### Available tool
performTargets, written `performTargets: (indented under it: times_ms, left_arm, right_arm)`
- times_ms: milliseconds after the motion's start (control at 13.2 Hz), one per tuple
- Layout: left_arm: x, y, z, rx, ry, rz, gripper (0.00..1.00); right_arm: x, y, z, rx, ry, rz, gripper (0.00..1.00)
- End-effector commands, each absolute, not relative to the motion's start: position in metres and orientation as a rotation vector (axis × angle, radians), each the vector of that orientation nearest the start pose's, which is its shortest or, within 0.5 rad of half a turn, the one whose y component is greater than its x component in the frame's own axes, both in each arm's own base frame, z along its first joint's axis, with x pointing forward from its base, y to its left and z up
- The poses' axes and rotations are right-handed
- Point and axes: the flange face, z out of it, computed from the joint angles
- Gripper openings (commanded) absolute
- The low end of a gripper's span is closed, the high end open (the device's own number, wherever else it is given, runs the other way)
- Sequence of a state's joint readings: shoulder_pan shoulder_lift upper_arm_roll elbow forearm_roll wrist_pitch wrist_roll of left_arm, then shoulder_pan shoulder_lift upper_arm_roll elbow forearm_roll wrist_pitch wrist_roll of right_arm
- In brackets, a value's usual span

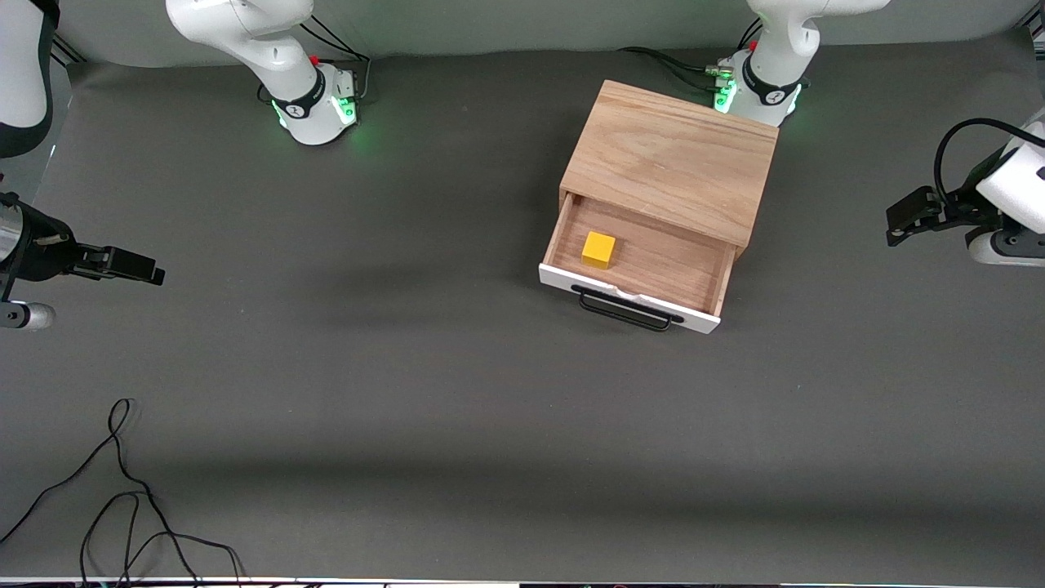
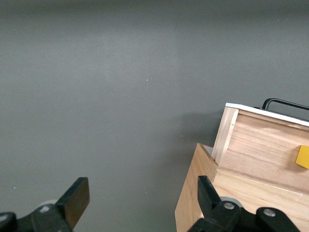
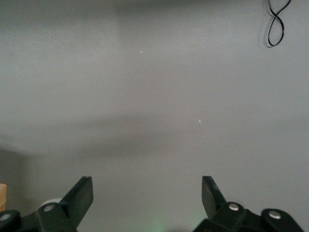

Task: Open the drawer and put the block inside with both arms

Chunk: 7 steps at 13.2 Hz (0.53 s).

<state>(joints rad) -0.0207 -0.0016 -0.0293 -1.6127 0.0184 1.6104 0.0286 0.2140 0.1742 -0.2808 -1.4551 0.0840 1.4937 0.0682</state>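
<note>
The right tool (image 1: 151, 272) hangs wide and empty over bare desk (image 1: 408, 367). The block (image 1: 598, 249) lies in the open drawer (image 1: 637, 269) – no readable writing anywhere. The left tool (image 2: 142, 195) is wide too, just beside the oak box (image 1: 673, 159).

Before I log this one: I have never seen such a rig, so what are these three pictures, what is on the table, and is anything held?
Two white robot arms stand at a grey table. One picture looks down from a high camera facing them; the other two come from cameras on each arm's wrist. The left gripper is open and empty beside the wooden box. The right gripper is open and empty over bare table at the right arm's end. The drawer is pulled open, and the yellow block lies inside it. A loose black cable lies near the front camera. Nothing is held.
</note>
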Motion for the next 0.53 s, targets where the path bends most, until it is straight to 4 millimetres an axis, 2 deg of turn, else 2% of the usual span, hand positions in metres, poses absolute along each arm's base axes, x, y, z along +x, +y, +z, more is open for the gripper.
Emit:
performTargets:
  times_ms: [0, 228, 304, 455]
  left_arm:
    - [0.554, -0.026, 0.615, -3.108, 0.154, 0.002, 1.00]
    - [0.554, -0.026, 0.615, -3.109, 0.154, 0.005, 1.00]
    - [0.554, -0.026, 0.614, -3.107, 0.151, 0.007, 1.00]
    - [0.554, -0.026, 0.615, -3.109, 0.154, 0.005, 1.00]
  right_arm:
    - [0.587, -0.014, 0.579, -3.081, 0.172, 0.178, 1.00]
    - [0.585, -0.018, 0.581, -3.079, 0.179, 0.176, 1.00]
    - [0.582, -0.031, 0.583, -3.073, 0.207, 0.172, 1.00]
    - [0.581, -0.043, 0.582, -3.056, 0.220, 0.179, 1.00]
